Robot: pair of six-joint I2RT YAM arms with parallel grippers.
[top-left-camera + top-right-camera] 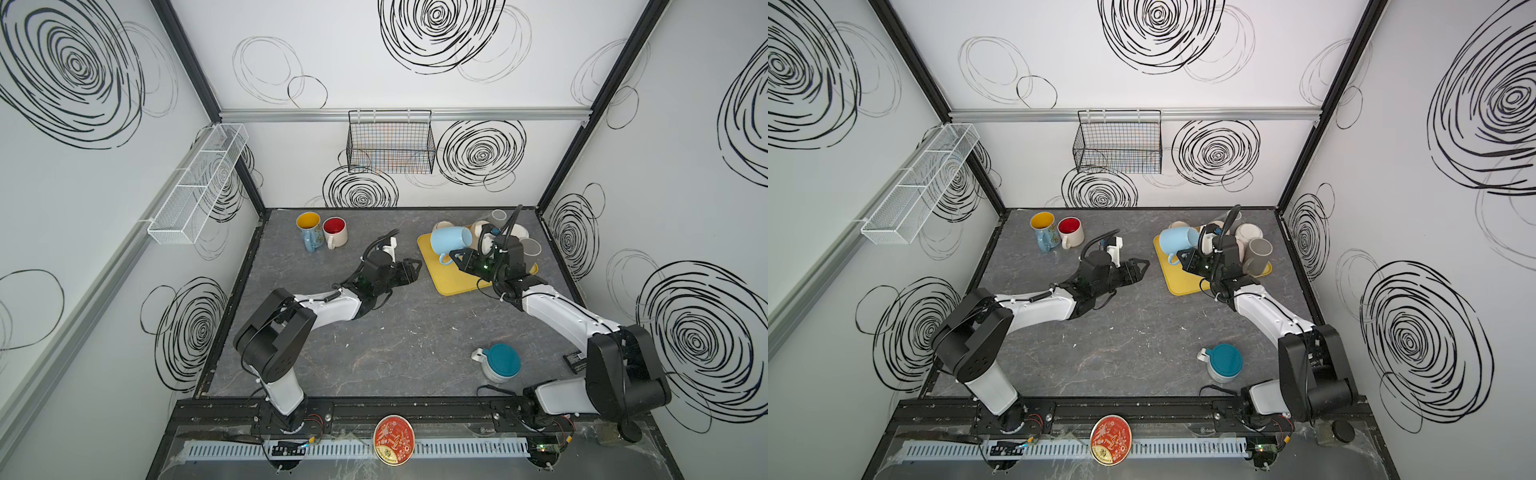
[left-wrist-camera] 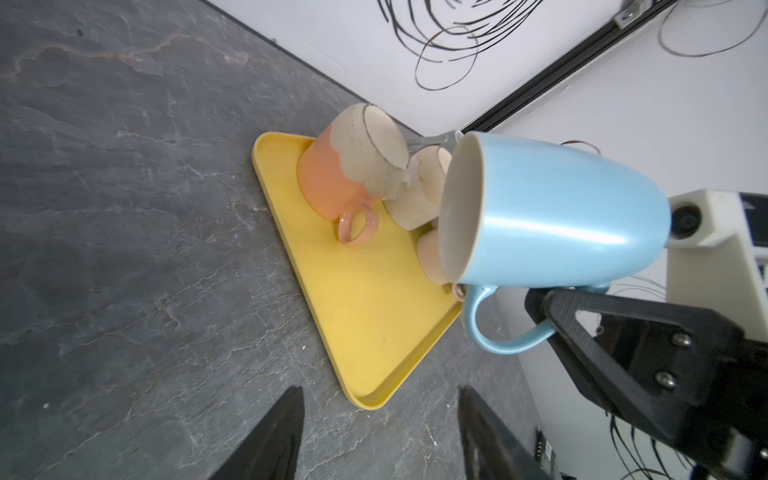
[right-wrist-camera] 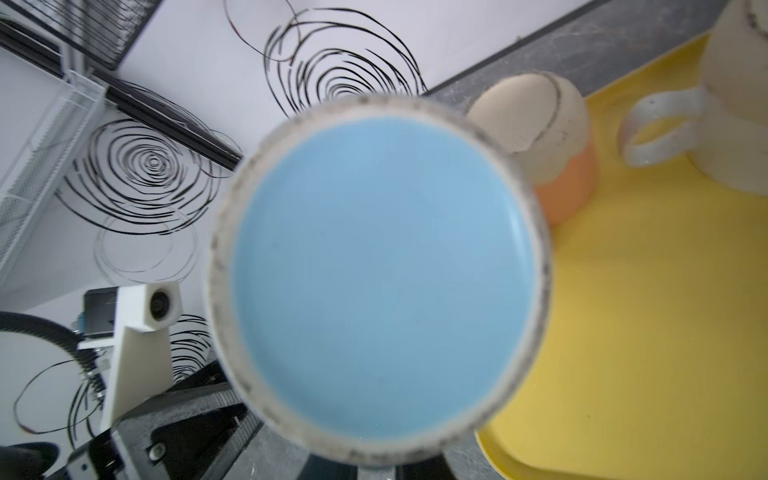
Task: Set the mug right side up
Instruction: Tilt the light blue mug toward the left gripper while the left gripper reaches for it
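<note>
Stereo pair from above, alike in both top views: right arm rising from its front-right base, forearm slanting back and left over the near edge of the yellow tray (image 1: 457, 286), wrist bent down, right gripper (image 1: 454, 255) pinched tight on the handle of the blue mug (image 1: 451, 240); mug held on its side above the tray's left part, handle toward the front, just before the other mugs crowded at the tray's back. Left arm folded at the elbow, forearm stretched toward the middle, left gripper (image 1: 417, 267) aimed at the tray's left edge, just short of it, touching nothing. Left wrist view: both fingers spread wide over the grey table (image 2: 124, 208) with nothing between them; beyond, blue mug horizontal and clear of the tray floor, cream inside turned toward the peach mug (image 2: 332, 183), black fingers of the right gripper closed on the handle loop. Right wrist view: round blue base with its unglazed ring filling the middle, blurred by closeness, jaws mostly hidden beneath it; tray, peach mug and a cream mug (image 3: 727, 104) to one side, left arm's camera housing (image 3: 145, 307) to the other
</note>
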